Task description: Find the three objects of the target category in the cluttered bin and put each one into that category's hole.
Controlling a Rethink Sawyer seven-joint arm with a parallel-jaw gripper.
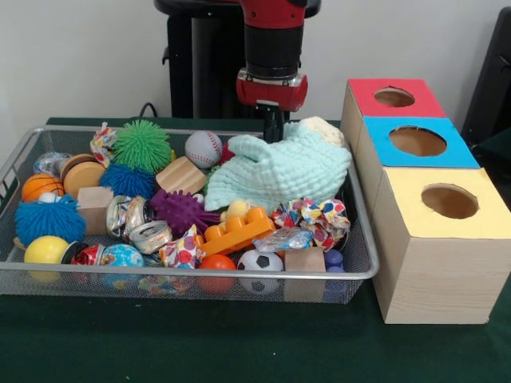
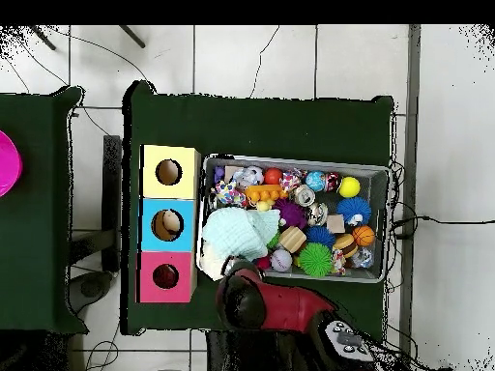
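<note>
My gripper [image 1: 275, 128] hangs over the back edge of the wire bin [image 1: 192, 275], just behind a bunched mint-green cloth [image 1: 279, 169] that hides its lower end. In the overhead view the red arm [image 2: 280, 304] reaches the bin's lower left corner beside the same cloth [image 2: 235, 234]. Right of the bin stand three boxes with round holes: red top [image 1: 394, 97], blue top [image 1: 417, 141], yellow top [image 1: 449, 201]. Seen from overhead, a tan object lies inside the blue hole [image 2: 167, 225].
The bin holds a green spiky ball [image 1: 142, 145], baseball [image 1: 203, 148], purple spiky ball [image 1: 180, 211], orange toy brick [image 1: 235, 231], soccer ball [image 1: 260, 263], crushed cans [image 1: 136, 219], wooden blocks [image 1: 180, 175], a patterned cloth [image 1: 315, 217] and several more balls. Green table cover [image 1: 239, 343] lies in front.
</note>
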